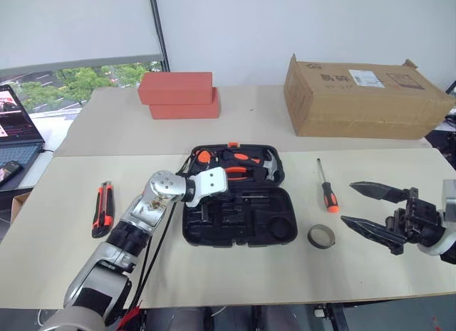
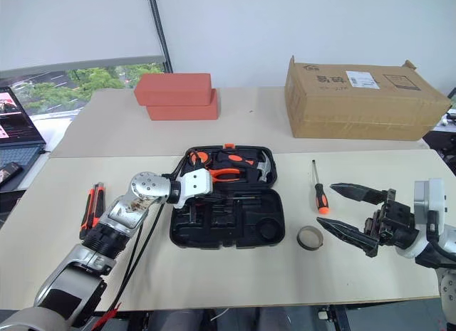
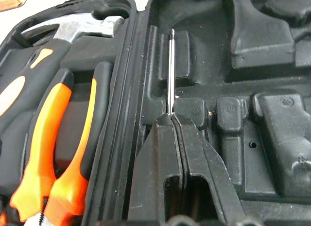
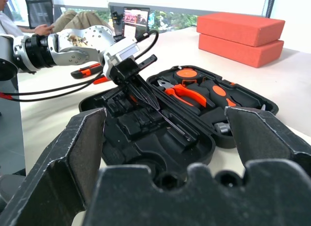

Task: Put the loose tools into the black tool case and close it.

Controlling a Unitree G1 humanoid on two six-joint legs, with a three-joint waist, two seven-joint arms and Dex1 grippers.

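your black tool case (image 1: 239,224) lies open on the worktop (image 1: 235,274), pliers (image 3: 58,153) and hammer (image 3: 82,29) inside. your left claw (image 3: 171,120) is clamped on a thin metal shaft (image 3: 170,70) over its recesses; your right claw (image 1: 367,210) gapes, holding nothing.

We see the tool case (image 1: 239,217) in matt, grainy black plastic, the hammer (image 3: 82,27) head in bright polished metal, and the box (image 1: 363,97) in plain brown cardboard.

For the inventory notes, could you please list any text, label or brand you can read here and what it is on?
Nothing is legible.
Cardboard box: dark printed characters and a white label, both too small to read.
Laptop screen: a picture, any text blurred.
Black tool case: no visible markings.
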